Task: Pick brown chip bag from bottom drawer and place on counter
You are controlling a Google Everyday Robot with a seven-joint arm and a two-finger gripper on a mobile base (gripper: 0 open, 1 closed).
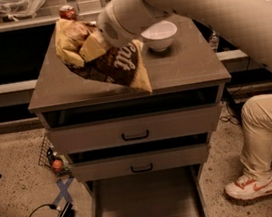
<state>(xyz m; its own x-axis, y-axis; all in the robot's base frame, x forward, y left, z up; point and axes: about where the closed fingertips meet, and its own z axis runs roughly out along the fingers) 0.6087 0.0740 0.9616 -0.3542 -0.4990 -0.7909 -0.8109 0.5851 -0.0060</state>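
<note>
My gripper (pixel 87 45) is shut on the brown chip bag (pixel 112 63), a crinkled dark brown bag with tan-yellow ends and white lettering. It holds the bag in the air above the left-middle of the counter (pixel 181 69). The bag's lower corner hangs near the counter's front edge. The bottom drawer (pixel 147 205) is pulled out below, its flat grey floor bare. My arm comes in from the upper right and hides the back of the counter.
A white bowl (pixel 160 35) stands on the counter to the right of the bag. A red can (pixel 67 11) stands at the back left. A person's leg and sneaker (pixel 253 185) are at the right of the cabinet. Cables lie on the floor at the left.
</note>
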